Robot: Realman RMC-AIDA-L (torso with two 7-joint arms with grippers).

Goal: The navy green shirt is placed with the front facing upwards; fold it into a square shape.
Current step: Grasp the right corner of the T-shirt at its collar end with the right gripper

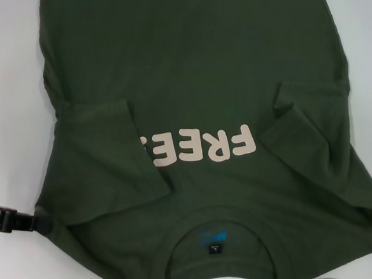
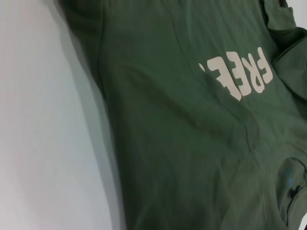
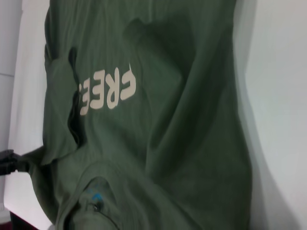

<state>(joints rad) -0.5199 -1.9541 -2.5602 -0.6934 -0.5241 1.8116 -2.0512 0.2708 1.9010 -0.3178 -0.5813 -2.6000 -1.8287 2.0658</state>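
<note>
Bare white lab-style table (image 1: 4, 95).

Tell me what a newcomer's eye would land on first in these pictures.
The navy green shirt fills nearly the whole white table, front up, collar nearest the robot. Its cream "FREE" lettering stands out mid-chest, with both sleeves folded inward, the left one covering the lettering's end. The left gripper, a black shape, sits at the shirt's near left edge.
</note>
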